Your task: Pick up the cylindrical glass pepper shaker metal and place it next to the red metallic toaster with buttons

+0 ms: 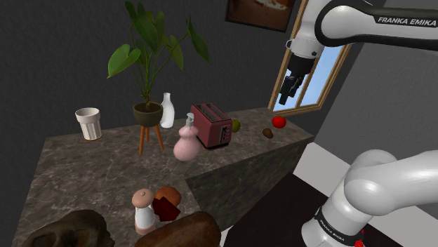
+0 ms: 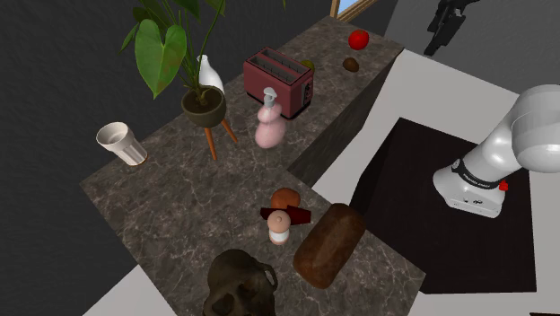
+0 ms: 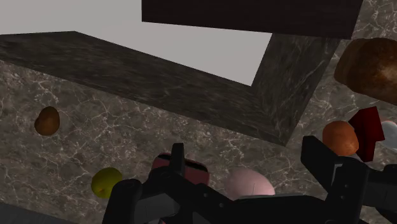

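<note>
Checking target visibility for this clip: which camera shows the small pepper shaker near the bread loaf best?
The shoulder view: the brown-capped, white-bodied cylindrical pepper shaker stands side-on, cap and body plain. The second exterior view shows it from above. In the wrist view, a white sliver may be it.

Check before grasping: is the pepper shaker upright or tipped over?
Upright: the pepper shaker stands on its base on the counter, with its brown cap on top.

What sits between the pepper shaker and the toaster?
Second exterior view: a brown round thing by the shaker, then the pink dispenser bottle before the toaster.
</note>
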Controlling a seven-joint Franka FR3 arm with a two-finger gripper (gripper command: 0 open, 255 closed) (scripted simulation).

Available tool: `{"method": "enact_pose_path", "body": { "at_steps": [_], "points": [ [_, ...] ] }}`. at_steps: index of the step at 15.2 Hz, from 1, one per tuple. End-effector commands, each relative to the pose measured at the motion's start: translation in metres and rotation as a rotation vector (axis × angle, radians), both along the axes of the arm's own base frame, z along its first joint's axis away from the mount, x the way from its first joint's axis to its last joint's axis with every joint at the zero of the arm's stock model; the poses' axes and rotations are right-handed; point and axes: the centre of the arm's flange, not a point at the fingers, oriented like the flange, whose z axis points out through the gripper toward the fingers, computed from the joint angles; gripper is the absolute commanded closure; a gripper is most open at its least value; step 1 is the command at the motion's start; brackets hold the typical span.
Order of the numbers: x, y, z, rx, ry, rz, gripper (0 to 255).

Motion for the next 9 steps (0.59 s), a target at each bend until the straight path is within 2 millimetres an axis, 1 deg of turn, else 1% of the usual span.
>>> {"method": "enact_pose_path", "body": {
  "at_steps": [1,9],
  "points": [
    [0.0,0.0,0.0,0.0,0.0,0.0,0],
    [0.025,0.091,-0.052,-0.013,0.0,-0.004,0]
  ]
}}
